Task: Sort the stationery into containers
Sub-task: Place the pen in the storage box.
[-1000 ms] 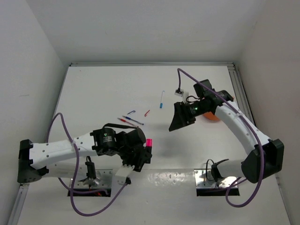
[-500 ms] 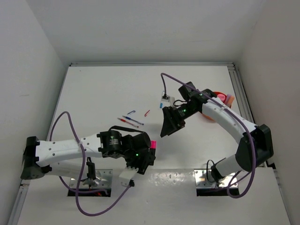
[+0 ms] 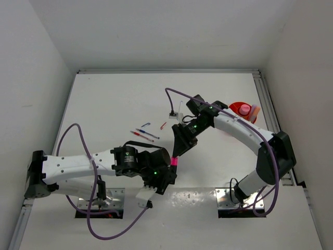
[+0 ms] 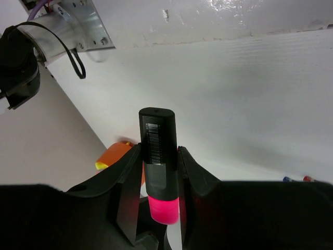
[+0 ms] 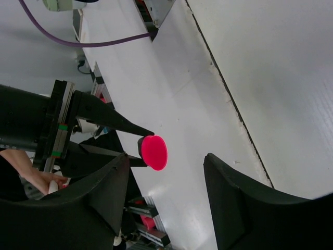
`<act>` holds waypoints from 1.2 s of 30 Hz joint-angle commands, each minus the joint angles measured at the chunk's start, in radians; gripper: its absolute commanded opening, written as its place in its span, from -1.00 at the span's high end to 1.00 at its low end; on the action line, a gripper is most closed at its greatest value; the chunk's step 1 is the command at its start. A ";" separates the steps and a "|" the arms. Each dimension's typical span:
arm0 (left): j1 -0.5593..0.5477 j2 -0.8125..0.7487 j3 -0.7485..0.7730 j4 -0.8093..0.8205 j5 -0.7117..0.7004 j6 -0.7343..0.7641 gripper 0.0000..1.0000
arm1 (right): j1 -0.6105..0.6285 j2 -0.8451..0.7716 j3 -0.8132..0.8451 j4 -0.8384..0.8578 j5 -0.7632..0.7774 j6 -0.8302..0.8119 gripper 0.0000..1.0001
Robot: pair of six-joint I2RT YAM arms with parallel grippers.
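From above, we see the left hand (image 3: 169, 167) clamped on the pink marker (image 3: 174, 161), well left of the orange bowl (image 3: 233, 106). The right hand (image 3: 177, 150) hovers just above it, jaws apart. The left wrist view shows the marker gripped mid-barrel; we judge it light, stiff and slick. In the right wrist view its end sits between parted fingers (image 5: 106, 190), and the free upper barrel looks best to grasp.

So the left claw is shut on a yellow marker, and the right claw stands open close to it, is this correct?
Not quite: the marker is pink, not yellow. The left wrist view shows its black body and pink end gripped in the left claw. The rest is right: the right claw stands open close to it.
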 commanded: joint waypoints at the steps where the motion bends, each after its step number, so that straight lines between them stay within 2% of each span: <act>1: -0.018 0.004 0.024 0.017 0.006 0.560 1.00 | 0.014 -0.002 0.036 0.032 -0.040 0.001 -0.17; 13: -0.018 0.010 0.016 0.033 -0.002 0.560 1.00 | 0.043 -0.015 -0.008 0.022 -0.089 -0.007 -0.06; 18: -0.018 0.013 0.016 0.042 -0.014 0.569 0.98 | 0.052 -0.020 -0.025 0.022 -0.091 -0.012 0.06; 22: -0.018 0.018 0.018 0.043 -0.017 0.569 0.98 | 0.062 -0.023 -0.025 0.022 -0.086 -0.016 0.23; 24: -0.018 0.018 0.018 0.047 -0.020 0.566 0.97 | 0.065 -0.021 -0.022 0.022 -0.086 -0.019 0.23; 25: -0.018 0.018 0.016 0.047 -0.020 0.568 0.97 | 0.065 -0.020 -0.022 0.016 -0.083 -0.021 0.39; 27: -0.018 0.016 0.018 0.047 -0.023 0.563 0.94 | 0.063 -0.020 -0.022 0.016 -0.083 -0.022 0.51; 29: -0.019 0.013 0.016 0.047 -0.023 0.559 0.78 | 0.063 -0.023 -0.020 0.015 -0.080 -0.024 0.71; 31: -0.018 0.007 0.008 0.048 -0.026 0.548 0.45 | 0.063 -0.025 -0.008 0.015 -0.074 -0.024 0.92; 32: -0.019 0.004 0.005 0.054 -0.026 0.542 0.16 | 0.065 -0.025 -0.001 0.013 -0.071 -0.026 0.99; 34: -0.018 -0.021 -0.016 0.076 -0.029 0.520 -0.17 | 0.063 -0.028 0.024 0.001 -0.066 -0.041 1.00; 36: -0.018 -0.042 -0.059 0.117 -0.029 0.481 -0.75 | 0.056 -0.035 0.050 -0.019 -0.066 -0.068 1.00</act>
